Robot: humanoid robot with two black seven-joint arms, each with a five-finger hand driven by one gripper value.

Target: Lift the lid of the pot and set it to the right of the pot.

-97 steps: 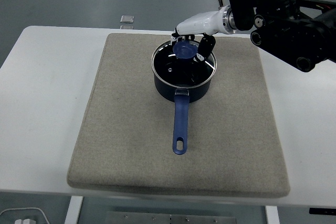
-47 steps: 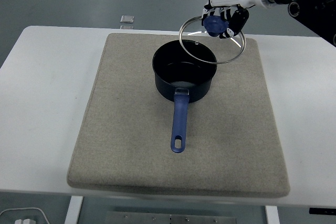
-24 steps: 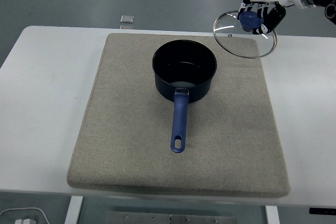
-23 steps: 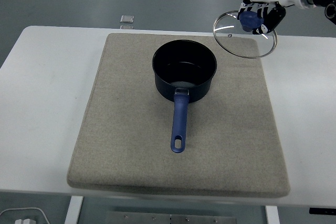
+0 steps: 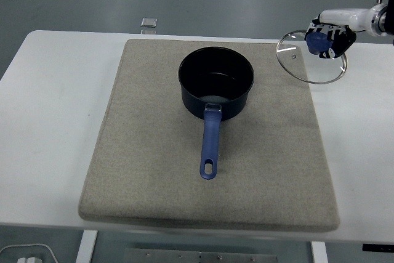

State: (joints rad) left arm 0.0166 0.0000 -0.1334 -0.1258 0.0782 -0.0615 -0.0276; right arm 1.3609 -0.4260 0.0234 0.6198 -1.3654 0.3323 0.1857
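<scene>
A dark blue pot (image 5: pixel 216 84) with a long blue handle stands uncovered on the grey mat (image 5: pixel 154 170), handle pointing toward the near edge. My right hand (image 5: pixel 330 35) comes in from the right edge and is shut on the blue knob of the glass lid (image 5: pixel 301 63). It holds the lid tilted in the air, to the right of the pot, above the mat's far right corner and the white table. The left arm is out of view.
The white table (image 5: pixel 55 109) extends to both sides of the mat. A small pale object (image 5: pixel 148 22) lies beyond the table's far edge.
My right hand lifted the lid off the pot and carried it to the right and a little lower. The pot has not moved.
</scene>
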